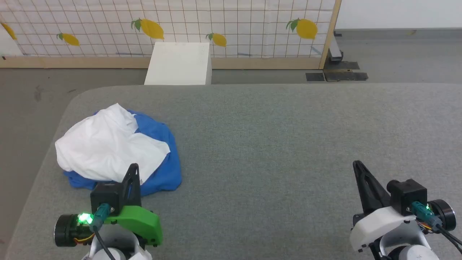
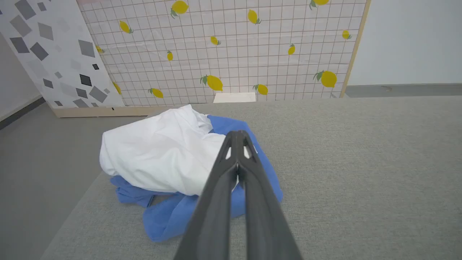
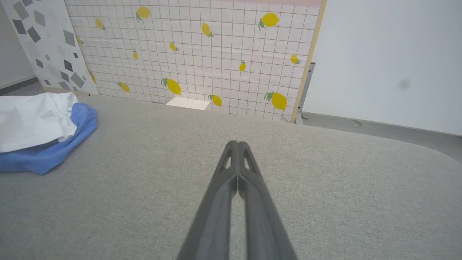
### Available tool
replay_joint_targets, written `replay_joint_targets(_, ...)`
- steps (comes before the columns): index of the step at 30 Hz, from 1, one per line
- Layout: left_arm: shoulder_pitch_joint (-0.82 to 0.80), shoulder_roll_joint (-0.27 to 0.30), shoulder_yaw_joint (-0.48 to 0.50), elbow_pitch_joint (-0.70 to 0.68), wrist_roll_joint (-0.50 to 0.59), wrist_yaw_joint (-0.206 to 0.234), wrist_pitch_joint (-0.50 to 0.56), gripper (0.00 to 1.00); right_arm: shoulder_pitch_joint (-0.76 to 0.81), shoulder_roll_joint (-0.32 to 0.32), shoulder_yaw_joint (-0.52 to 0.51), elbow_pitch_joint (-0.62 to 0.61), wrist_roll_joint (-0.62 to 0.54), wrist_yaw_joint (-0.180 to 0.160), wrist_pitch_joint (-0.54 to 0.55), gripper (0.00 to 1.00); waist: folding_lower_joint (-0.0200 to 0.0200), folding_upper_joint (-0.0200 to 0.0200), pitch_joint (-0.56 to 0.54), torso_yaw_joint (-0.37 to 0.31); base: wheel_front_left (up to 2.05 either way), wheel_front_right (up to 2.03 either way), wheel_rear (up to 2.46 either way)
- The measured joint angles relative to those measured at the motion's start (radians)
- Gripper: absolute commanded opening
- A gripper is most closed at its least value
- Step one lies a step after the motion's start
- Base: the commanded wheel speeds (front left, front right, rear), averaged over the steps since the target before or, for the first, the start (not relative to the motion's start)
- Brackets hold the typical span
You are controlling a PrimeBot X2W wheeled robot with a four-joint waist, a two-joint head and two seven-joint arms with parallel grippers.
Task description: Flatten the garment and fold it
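Observation:
The garment (image 1: 108, 148) lies crumpled in a heap at the left of the grey table, white cloth on top and blue cloth spilling out below and to the right. My left gripper (image 1: 134, 167) is shut and empty, its tip just in front of the heap's near edge. In the left wrist view the garment (image 2: 158, 155) sits right behind the closed left gripper (image 2: 237, 134). My right gripper (image 1: 357, 164) is shut and empty over bare table at the lower right, far from the cloth. The right wrist view has the garment (image 3: 39, 130) at its left edge, beyond the right gripper (image 3: 237, 143).
The grey table (image 1: 288, 144) has a rounded far left corner and a left edge close to the heap. A white box (image 1: 179, 64) stands on the floor behind the table, before a lemon-print tiled panel (image 1: 216, 25). A speckled panel (image 2: 50, 50) stands at the far left.

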Motion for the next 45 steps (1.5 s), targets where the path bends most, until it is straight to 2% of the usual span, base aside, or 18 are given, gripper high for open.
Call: replay_joint_targets(45, 0.0, 0.0, 0.0, 0.0, 0.0, 0.0, 0.0, 0.0, 0.0, 0.0, 0.0, 0.0, 0.0, 0.0, 0.0, 0.0, 0.0, 0.0, 0.0, 0.0, 0.0, 0.0, 0.0)
